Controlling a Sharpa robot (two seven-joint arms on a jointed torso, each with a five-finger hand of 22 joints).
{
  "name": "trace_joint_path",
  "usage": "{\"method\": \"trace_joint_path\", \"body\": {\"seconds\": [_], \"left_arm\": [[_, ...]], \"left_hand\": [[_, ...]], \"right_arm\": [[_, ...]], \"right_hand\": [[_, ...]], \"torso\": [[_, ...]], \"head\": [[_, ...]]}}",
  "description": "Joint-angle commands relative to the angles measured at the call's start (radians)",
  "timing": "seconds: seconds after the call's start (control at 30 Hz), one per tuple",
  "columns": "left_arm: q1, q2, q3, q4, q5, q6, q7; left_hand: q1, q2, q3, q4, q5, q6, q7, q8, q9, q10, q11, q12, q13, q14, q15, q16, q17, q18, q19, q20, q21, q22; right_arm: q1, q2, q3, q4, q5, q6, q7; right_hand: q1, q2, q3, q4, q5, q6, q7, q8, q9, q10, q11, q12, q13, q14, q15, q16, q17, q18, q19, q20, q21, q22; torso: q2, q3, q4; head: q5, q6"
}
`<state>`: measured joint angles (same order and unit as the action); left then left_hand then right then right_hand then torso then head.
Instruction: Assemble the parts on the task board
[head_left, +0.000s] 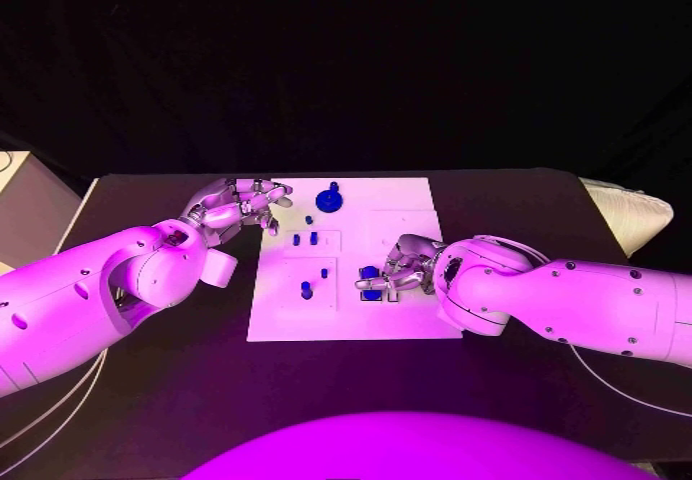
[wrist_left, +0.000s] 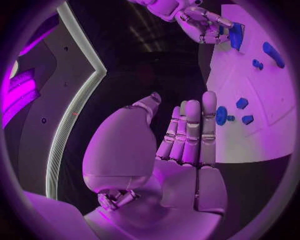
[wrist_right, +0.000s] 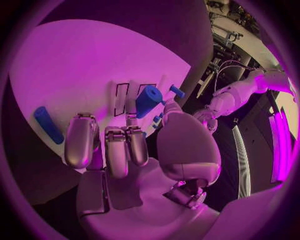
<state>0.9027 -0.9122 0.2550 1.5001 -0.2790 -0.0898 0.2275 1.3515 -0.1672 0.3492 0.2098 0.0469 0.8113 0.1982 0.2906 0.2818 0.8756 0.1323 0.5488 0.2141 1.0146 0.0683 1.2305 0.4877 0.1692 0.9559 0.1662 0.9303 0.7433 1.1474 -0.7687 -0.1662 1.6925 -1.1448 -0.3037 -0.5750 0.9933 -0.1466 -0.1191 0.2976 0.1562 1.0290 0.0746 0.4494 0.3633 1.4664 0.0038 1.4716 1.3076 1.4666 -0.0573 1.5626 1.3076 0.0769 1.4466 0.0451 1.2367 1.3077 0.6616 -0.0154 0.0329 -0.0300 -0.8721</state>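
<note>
The white task board (head_left: 418, 215) lies in the middle of the table. On it stand a round blue knob (head_left: 330, 200) near the far edge and several small blue pegs (head_left: 306, 290) in its left half. My right hand (head_left: 400, 270) is over the board's right middle and pinches a blue cylinder (wrist_right: 148, 100) between thumb and fingertips. A long blue part (wrist_right: 48, 125) lies flat on the board beyond the hand. My left hand (head_left: 231, 210) hovers at the board's far left corner, fingers straight and apart (wrist_left: 190, 135), holding nothing.
The black table (head_left: 159, 380) surrounds the board on all sides. A pale bundled object (head_left: 632, 215) sits at the table's far right edge. More blue parts (wrist_left: 242, 103) show on the board in the left wrist view.
</note>
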Motion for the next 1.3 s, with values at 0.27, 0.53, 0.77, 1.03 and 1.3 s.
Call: {"method": "trace_joint_path", "body": {"seconds": [0.27, 0.53, 0.77, 1.03, 1.3], "left_arm": [[-0.001, 0.003, 0.001, 0.0, 0.003, 0.018, 0.005], [-0.004, 0.002, 0.001, 0.0, 0.003, 0.018, 0.005], [-0.007, 0.002, 0.001, 0.0, 0.003, 0.019, 0.004], [-0.01, 0.0, 0.001, 0.0, 0.003, 0.02, 0.003], [-0.011, -0.001, 0.001, 0.002, 0.002, 0.02, 0.001]], "left_hand": [[0.0, 0.01, -0.001, 0.006, 0.004, -0.004, 0.001, 0.004, 0.001, -0.006, 0.003, 0.004, 0.001, -0.005, -0.001, 0.001, -0.001, 0.015, -0.007, -0.002, -0.006, -0.001], [0.0, 0.01, -0.001, 0.006, 0.004, -0.004, 0.001, 0.004, 0.001, -0.006, 0.003, 0.004, 0.001, -0.005, -0.001, 0.001, -0.001, 0.015, -0.007, -0.002, -0.006, -0.001], [0.002, 0.011, -0.002, 0.008, 0.004, -0.006, 0.001, 0.005, 0.001, -0.009, 0.003, 0.005, 0.001, -0.006, -0.001, 0.001, -0.001, 0.015, -0.007, -0.002, -0.007, -0.001], [0.002, 0.011, -0.002, 0.008, 0.004, -0.006, 0.001, 0.005, 0.001, -0.009, 0.003, 0.005, 0.001, -0.006, -0.001, 0.001, -0.001, 0.015, -0.007, -0.002, -0.007, -0.001], [0.002, 0.011, -0.002, 0.008, 0.004, -0.006, 0.001, 0.005, 0.001, -0.009, 0.003, 0.005, 0.001, -0.006, -0.001, 0.001, -0.001, 0.015, -0.007, -0.002, -0.007, -0.001]], "right_arm": [[-0.001, -0.02, 0.0, 0.028, -0.007, 0.014, 0.037], [-0.001, -0.056, 0.003, 0.055, -0.011, -0.006, 0.07], [-0.001, -0.084, 0.006, 0.084, -0.023, -0.051, 0.094], [-0.001, -0.101, 0.008, 0.093, -0.03, -0.048, 0.1], [-0.002, -0.1, 0.008, 0.087, -0.046, -0.044, 0.094]], "right_hand": [[-0.031, 0.018, -0.012, 0.001, -0.056, -0.01, 0.0, 0.011, 0.002, 0.044, -0.002, -0.005, 0.188, 0.103, -0.004, 0.006, 0.256, -0.007, 0.005, 0.002, -0.004, 0.033], [0.053, 0.067, 0.013, -0.005, -0.04, -0.013, -0.001, 0.019, 0.002, 0.045, -0.003, -0.007, 0.188, 0.102, -0.005, 0.005, 0.255, -0.007, 0.006, 0.001, -0.006, 0.037], [0.086, 0.059, 0.005, -0.004, -0.001, -0.004, -0.005, 0.032, 0.006, 0.051, -0.007, 0.002, 0.196, 0.104, -0.007, 0.008, 0.263, -0.01, 0.012, -0.001, 0.008, 0.049], [0.181, 0.063, 0.01, -0.007, -0.008, 0.014, -0.02, 0.066, 0.028, 0.055, -0.019, 0.007, 0.2, 0.104, -0.018, 0.008, 0.263, -0.012, 0.019, -0.01, 0.018, 0.06], [0.322, 0.088, 0.076, -0.015, -0.07, 0.005, -0.028, 0.081, 0.048, 0.062, -0.027, 0.017, 0.209, 0.104, -0.025, 0.008, 0.263, -0.014, 0.023, -0.016, 0.024, 0.07]], "torso": [[0.0, 0.0, 0.0006], [-0.001, -0.0001, -0.001], [0.0, 0.0003, -0.0001], [0.0, -0.0005, -0.0005], [0.001, -0.0012, 0.0005]], "head": [[0.002, 0.001], [0.005, 0.003], [0.004, 0.006], [0.004, 0.007], [0.003, 0.006]]}}
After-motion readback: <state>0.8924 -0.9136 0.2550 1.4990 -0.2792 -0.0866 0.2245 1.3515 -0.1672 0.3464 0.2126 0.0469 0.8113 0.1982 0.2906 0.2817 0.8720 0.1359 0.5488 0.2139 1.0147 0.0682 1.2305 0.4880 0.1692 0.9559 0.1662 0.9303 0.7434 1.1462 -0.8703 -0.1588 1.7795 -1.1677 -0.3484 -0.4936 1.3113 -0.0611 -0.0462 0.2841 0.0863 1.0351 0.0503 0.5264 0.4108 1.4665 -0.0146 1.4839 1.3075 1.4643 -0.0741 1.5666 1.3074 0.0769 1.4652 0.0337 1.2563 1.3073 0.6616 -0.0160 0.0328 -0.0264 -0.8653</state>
